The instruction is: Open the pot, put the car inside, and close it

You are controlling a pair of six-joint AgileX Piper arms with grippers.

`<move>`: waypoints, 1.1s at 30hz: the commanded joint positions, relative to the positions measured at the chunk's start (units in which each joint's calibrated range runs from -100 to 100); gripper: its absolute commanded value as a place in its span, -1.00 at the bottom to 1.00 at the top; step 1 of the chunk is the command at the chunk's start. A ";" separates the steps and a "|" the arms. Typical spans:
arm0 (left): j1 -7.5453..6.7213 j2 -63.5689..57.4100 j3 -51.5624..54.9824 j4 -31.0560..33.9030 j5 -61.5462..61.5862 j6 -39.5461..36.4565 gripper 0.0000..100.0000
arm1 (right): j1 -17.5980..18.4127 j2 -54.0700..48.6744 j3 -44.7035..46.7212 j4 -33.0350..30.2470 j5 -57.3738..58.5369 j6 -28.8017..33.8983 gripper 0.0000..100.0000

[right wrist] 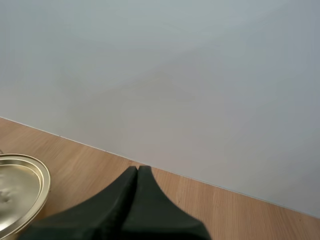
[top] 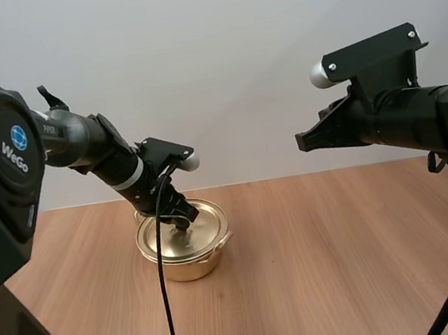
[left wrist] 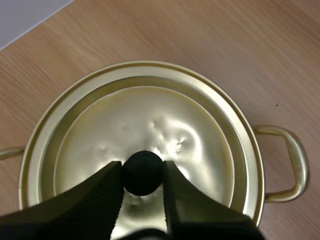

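The left gripper (left wrist: pixel 142 167) has its jaws open around the black knob (left wrist: pixel 142 176) of the lid (left wrist: pixel 150 120), which sits on the gold pot (top: pixel 187 267) on the table (top: pixel 331 261). The right gripper (right wrist: pixel 138 172) hangs high, fingers pressed together, empty.

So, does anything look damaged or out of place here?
The lid is dented: small dimples and wrinkles lie beside its knob, which the left gripper's open jaws surround. Otherwise the pot stands upright, lid seated.

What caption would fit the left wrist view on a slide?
Left jaws open around the black knob of the gold lid, seated on the pot.
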 commanded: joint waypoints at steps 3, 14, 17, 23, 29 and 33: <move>0.07 -0.56 0.02 0.19 -2.97 -0.47 1.00 | 0.02 0.07 -0.01 -0.78 0.05 0.78 -1.00; 2.55 -26.24 -1.45 -20.96 2.16 5.67 1.00 | 0.02 0.07 3.99 1.32 0.58 -4.22 -1.00; 3.17 -39.59 0.70 -22.99 5.29 4.30 1.00 | 0.02 0.07 6.40 5.60 2.16 -10.50 -1.00; 4.58 -71.10 9.25 -19.93 4.48 -4.58 1.00 | 0.02 0.07 9.06 14.05 16.47 -15.32 -1.00; 5.99 -96.90 21.44 -10.58 -3.45 -18.60 1.00 | 0.02 0.07 9.18 14.97 23.98 -15.32 -1.00; 8.53 -95.07 29.90 -0.76 -8.92 -24.54 1.00 | -0.01 -1.35 9.46 14.84 25.55 -15.32 -1.00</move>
